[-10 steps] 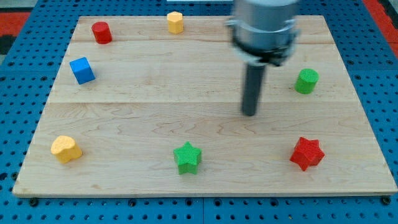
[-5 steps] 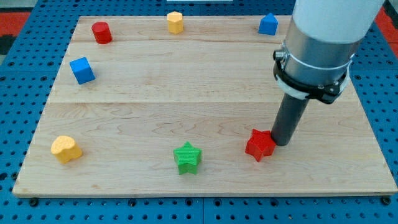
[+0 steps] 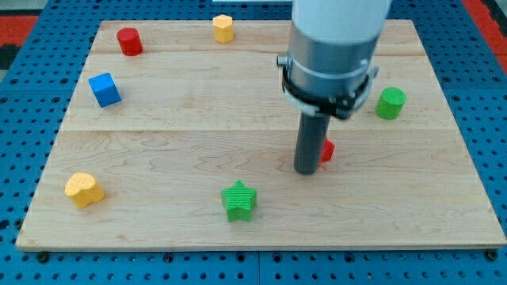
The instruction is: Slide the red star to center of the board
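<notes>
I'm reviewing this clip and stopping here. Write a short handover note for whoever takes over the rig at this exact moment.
My tip is down on the board, touching the red star, which is mostly hidden behind the rod, showing only at its right side.
The star sits slightly right of and below the board's middle.
Done: star is nearly central.
Left: a short nudge toward the view's upper left.
The green star is well apart, toward the view's bottom.
</notes>
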Motion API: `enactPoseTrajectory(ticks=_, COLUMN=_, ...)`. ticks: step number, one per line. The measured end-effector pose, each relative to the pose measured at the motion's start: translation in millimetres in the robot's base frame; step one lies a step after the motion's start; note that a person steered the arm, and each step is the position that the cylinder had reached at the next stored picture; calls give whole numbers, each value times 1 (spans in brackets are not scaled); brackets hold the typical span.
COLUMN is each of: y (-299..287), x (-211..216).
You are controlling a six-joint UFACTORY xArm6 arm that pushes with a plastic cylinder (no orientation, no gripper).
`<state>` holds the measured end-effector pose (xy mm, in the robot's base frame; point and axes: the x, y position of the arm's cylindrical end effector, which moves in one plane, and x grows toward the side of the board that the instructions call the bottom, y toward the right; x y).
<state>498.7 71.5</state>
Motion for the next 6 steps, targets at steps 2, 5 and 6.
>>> enactPoseTrajectory(ticks=2, y=44, x=30)
enactPoseTrajectory(ticks=5, y=-47, x=-79)
enactPoseTrajectory(ticks=6, y=-14, x=-38)
